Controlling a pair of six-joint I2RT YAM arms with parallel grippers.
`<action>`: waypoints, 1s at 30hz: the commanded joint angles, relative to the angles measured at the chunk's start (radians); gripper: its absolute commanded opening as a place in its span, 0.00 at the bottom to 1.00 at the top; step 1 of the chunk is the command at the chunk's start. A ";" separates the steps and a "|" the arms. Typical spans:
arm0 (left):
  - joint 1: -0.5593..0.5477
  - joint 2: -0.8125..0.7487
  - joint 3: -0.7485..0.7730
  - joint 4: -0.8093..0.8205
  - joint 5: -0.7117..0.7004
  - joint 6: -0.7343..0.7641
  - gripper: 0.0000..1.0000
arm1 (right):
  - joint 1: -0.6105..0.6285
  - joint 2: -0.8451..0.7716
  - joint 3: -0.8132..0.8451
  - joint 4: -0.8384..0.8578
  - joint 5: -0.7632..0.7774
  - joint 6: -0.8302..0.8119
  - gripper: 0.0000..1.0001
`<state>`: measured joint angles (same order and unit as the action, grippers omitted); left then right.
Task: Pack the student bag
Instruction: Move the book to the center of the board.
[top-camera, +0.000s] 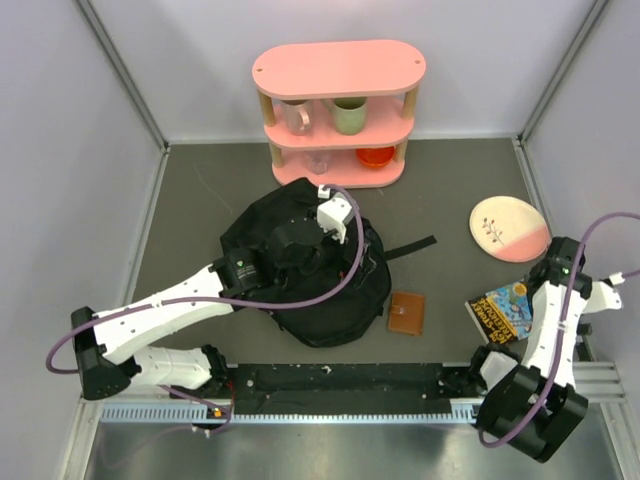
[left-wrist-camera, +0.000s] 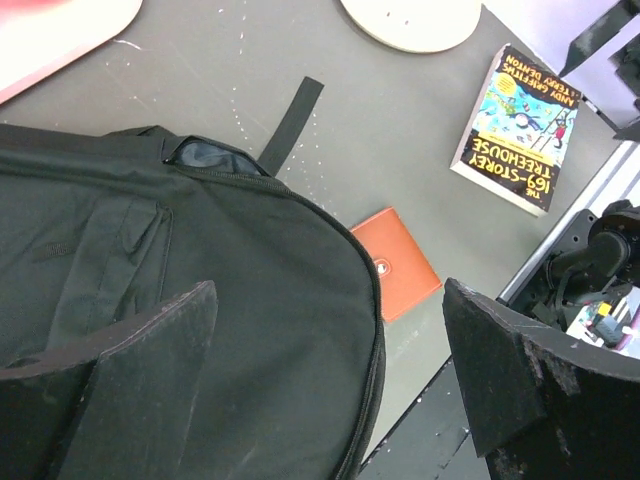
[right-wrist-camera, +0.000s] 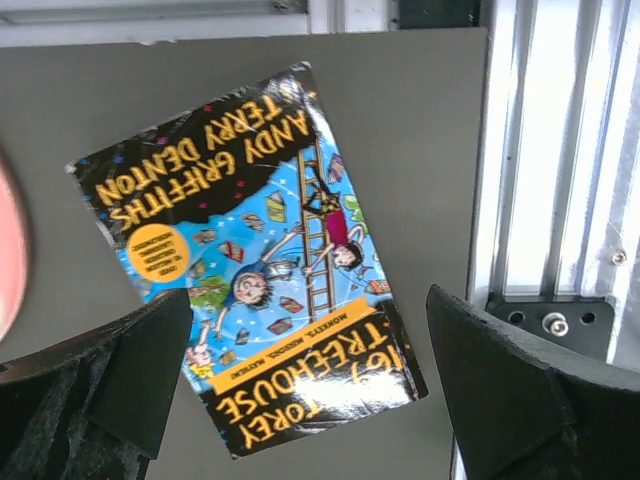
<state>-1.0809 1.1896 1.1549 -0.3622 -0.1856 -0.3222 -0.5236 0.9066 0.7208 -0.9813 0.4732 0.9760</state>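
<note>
So the black backpack (top-camera: 312, 285) sits slumped mid-table on the gray mat (top-camera: 200, 200), just in front of the pink shelf (top-camera: 340, 70). One strap (top-camera: 410, 246) pokes out toward the right. The left gripper (left-wrist-camera: 330, 385) hangs right over the bag with its fingers spread wide, nothing in them. A brown wallet (top-camera: 406, 312) lies tight against the bag's right edge (its corner tucks behind the fabric in the left wrist view). Further right there's the "169-Storey Treehouse" paperback (right-wrist-camera: 260, 260), face up near the table's edge rail (right-wrist-camera: 560, 150). The right gripper (right-wrist-camera: 310, 370) is above the book, also wide open and empty. A cream-and-pink plate (top-camera: 510, 228) sits behind the book.
</note>
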 joint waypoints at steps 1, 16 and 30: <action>0.001 -0.001 0.063 0.032 0.024 0.014 0.99 | -0.019 0.067 -0.032 0.039 0.050 0.047 0.99; 0.001 0.045 0.077 0.043 0.043 0.012 0.99 | -0.064 0.264 -0.208 0.444 -0.106 -0.091 0.99; 0.001 0.094 0.092 0.035 0.054 0.021 0.99 | -0.062 0.285 -0.231 0.497 -0.383 -0.301 0.93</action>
<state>-1.0809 1.2827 1.2091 -0.3599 -0.1410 -0.3115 -0.5915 1.1637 0.5503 -0.4755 0.3016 0.7448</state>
